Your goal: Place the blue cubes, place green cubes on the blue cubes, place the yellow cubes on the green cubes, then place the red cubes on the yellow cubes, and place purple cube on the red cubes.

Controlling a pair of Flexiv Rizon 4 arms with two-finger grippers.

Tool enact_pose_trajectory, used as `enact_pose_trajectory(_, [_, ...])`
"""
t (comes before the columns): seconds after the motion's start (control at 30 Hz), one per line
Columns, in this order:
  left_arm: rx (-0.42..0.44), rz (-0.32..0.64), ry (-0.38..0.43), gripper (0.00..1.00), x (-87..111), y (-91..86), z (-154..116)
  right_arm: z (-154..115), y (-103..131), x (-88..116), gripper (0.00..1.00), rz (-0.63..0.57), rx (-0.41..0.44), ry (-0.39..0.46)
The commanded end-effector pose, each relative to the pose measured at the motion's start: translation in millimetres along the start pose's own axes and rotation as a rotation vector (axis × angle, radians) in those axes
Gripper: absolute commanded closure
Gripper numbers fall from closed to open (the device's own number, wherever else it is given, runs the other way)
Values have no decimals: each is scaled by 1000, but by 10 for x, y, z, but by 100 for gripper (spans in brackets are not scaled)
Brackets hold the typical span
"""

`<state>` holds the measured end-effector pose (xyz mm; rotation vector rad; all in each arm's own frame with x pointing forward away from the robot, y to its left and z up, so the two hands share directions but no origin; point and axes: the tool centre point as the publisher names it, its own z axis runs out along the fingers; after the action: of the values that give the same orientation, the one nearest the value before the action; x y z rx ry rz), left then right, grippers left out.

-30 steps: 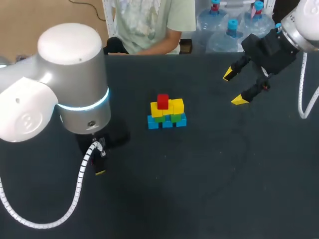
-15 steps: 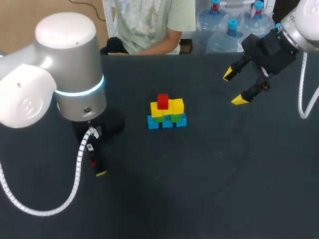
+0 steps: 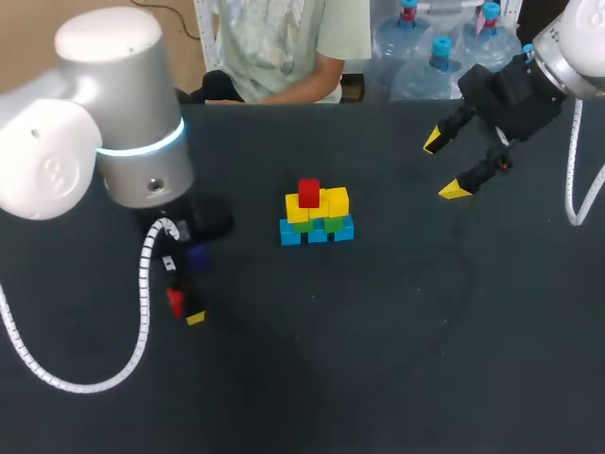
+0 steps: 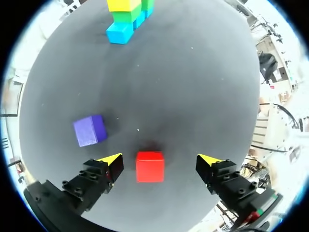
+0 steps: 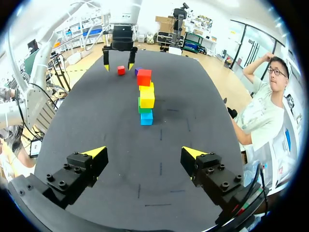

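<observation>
In the middle of the table stands the cube stack: blue cubes at the base, green above them, yellow above those, and one red cube on top. A loose red cube lies on the table between the spread fingers of my left gripper, touching neither; the head view shows this loose red cube under my left arm. A purple cube lies beside the left finger, toward the stack. My right gripper hangs open and empty at the far right, with the stack well ahead of it.
The black table carries nothing else. My left arm's big grey housing hides part of the table's left side. A person sits behind the far edge without reaching over it.
My left gripper has opened from nearly shut. The left arm's housing has shifted a little across the table, uncovering the purple cube. The right arm has kept still.
</observation>
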<state>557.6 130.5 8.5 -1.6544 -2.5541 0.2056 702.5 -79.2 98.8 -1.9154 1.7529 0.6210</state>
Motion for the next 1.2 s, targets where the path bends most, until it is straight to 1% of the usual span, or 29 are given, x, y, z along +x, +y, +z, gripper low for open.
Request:
enact_pose_trajectory(0.03, [19, 13, -36, 0, 76, -7, 10, 0, 1, 2, 0, -1, 0, -1])
enact_pose_trajectory(0.13, [32, 28, -25, 0, 83, -18, 13, 0, 1, 2, 0, -1, 0, -1])
enact_pose_trajectory(0.2, [46, 21, 7, 0, 82, -20, 18, 0, 1, 2, 0, -1, 0, -1])
enact_pose_trajectory(0.27, [45, 16, 58, 0, 72, -25, 18, 0, 1, 2, 0, -1, 0, -1])
enact_pose_trajectory(0.3, [44, 8, 69, 0, 70, -28, 16, 0, 1, 2, 0, -1, 0, -1])
enact_pose_trajectory(0.37, [28, 11, 79, 0, 55, -36, 2, 0, 1, 2, 0, -1, 0, -1])
enact_pose_trajectory(0.67, [9, -8, 90, 0, 58, -26, 22, 0, 1, 2, 0, -1, 0, -1])
enact_pose_trajectory(0.9, [-1, -31, 92, 0, 81, -96, 31, 0, 1, 2, 0, -1, 0, -1])
enact_pose_trajectory(0.93, [-4, -35, 93, 4, 87, -106, 30, 0, 1, 2, 0, -1, 0, -1])
enact_pose_trajectory(0.97, [-6, -46, 86, 15, 95, -115, 33, 0, 1, 2, 0, -1, 0, -1])
enact_pose_trajectory(1.0, [-6, -47, 86, 39, 103, -121, 37, 0, 1, 2, 0, -1, 0, -1])
enact_pose_trajectory(1.03, [-5, -51, 87, 51, 110, -128, 46, 0, 1, 2, 0, -1, 0, -1])
enact_pose_trajectory(1.07, [-2, -57, 84, 53, 118, -132, 57, 0, 1, 2, 0, -1, 0, -1])
enact_pose_trajectory(1.1, [-2, -58, 82, 51, 121, -135, 62, 0, 1, 2, 0, -1, 0, -1])
enact_pose_trajectory(1.13, [-1, -58, 81, 45, 124, -139, 67, 0, 1, 2, 0, -1, 0, -1])
enact_pose_trajectory(1.17, [-1, -59, 80, 21, 126, -142, 73, 0, 1, 2, 0, -1, 0, -1])
enact_pose_trajectory(1.2, [0, -59, 79, 18, 129, -147, 81, 0, 1, 2, 0, -1, 0, -1])
